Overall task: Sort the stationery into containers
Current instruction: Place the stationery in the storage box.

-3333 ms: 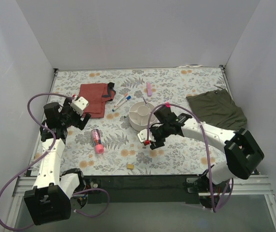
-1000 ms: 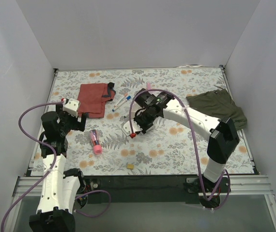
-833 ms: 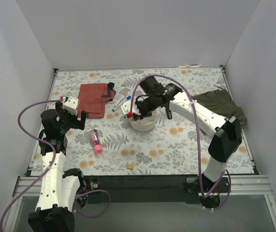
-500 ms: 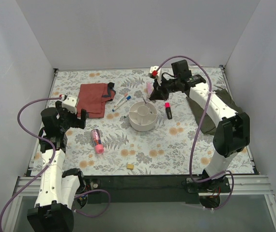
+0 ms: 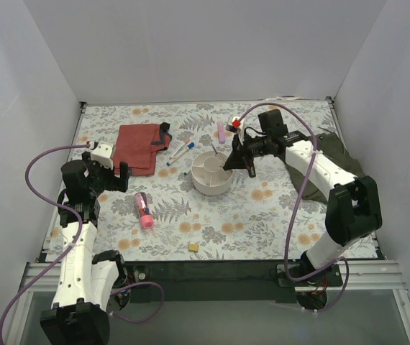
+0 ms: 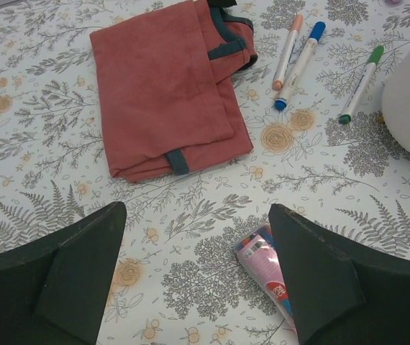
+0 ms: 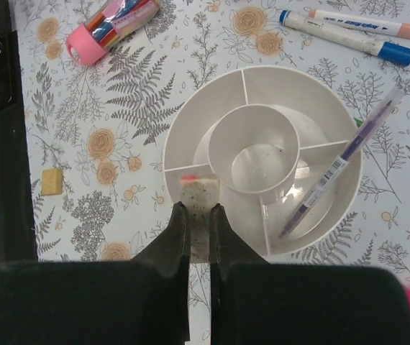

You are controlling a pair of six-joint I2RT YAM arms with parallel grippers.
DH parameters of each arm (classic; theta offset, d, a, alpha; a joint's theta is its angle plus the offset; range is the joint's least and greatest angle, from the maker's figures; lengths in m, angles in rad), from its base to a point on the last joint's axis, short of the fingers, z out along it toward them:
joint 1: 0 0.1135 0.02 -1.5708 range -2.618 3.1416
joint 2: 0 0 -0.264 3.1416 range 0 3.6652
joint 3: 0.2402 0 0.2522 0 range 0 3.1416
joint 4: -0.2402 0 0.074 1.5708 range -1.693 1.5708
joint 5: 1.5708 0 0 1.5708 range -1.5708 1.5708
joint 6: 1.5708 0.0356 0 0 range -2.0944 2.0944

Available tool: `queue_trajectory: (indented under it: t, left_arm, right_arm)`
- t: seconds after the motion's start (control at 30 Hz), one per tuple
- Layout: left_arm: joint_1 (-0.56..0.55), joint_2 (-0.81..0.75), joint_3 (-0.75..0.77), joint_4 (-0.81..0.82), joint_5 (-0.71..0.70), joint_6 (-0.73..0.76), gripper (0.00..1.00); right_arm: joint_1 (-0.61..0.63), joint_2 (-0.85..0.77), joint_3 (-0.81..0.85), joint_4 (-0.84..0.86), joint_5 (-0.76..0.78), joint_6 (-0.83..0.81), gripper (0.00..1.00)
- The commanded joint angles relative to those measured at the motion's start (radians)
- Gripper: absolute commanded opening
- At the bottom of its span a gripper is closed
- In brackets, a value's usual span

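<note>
Right end effector (image 7: 198,210) pinches a speckled eraser (image 7: 198,191) just above the white organiser's (image 7: 284,90) near compartment.

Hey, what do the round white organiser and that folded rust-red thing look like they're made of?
Organiser: looks like moulded plastic, smooth with a slight sheen and thin, even walls. Rust-red piece: woven fabric, matte, with soft folds and dark stitched trim; the exact fibre can't be told.
</note>
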Motion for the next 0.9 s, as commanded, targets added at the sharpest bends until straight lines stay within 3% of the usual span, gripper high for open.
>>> queue_trajectory:
  t: [0.0, 0.43, 0.57, 0.77, 0.87]
  left_arm:
    - [-0.003, 0.005, 0.045, -0.023, -0.016, -0.01, 0.81]
    - [-0.003, 0.022, 0.08, -0.092, -0.007, -0.006, 0.81]
    - [-0.001, 0.027, 0.1, -0.126, -0.002, 0.042, 0.82]
    - [-0.001, 0.041, 0.119, -0.125, -0.016, 0.047, 0.82]
    - [-0.003, 0.042, 0.117, -0.122, -0.012, 0.028, 0.82]
  right_arm:
    - [0.003, -0.093, -0.1, 0.153, -0.022, 0.036, 0.01]
    - [0.003, -0.09, -0.263, 0.511, -0.008, 0.18, 0.01]
    - [0.004, -0.073, -0.286, 0.555, -0.019, 0.192, 0.01]
    - [0.006, -0.074, -0.297, 0.555, -0.017, 0.2, 0.08]
    - [0.004, -0.077, -0.3, 0.555, -0.013, 0.198, 0.19]
